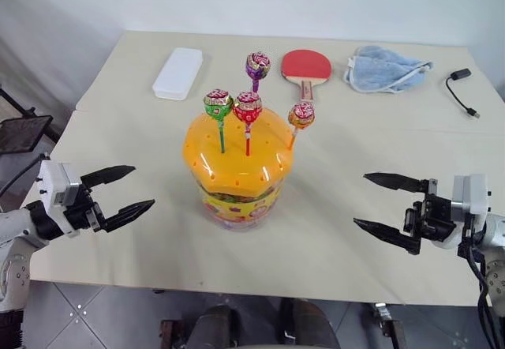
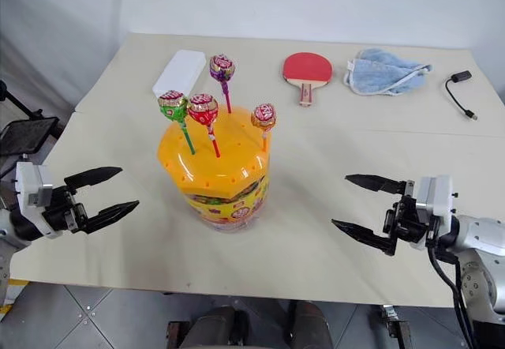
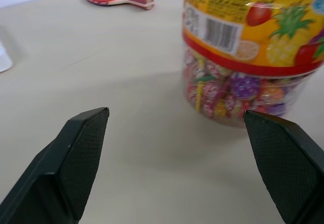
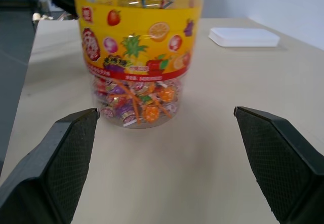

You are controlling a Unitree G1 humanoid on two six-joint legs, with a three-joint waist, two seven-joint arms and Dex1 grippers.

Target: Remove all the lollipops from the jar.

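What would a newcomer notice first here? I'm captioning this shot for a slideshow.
The jar at the table's middle, four lollipops standing in its domed orange lid. The left gripper and right gripper flank it, both open. A red table-tennis paddle lies behind.

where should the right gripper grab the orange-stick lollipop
Pinch the orange-stick lollipop on its wrapped head or the stick just beneath, coming in from the robot's right. It stands nearest the jar's right edge, tilted outward, so the open right gripper reaches it without crossing the others.
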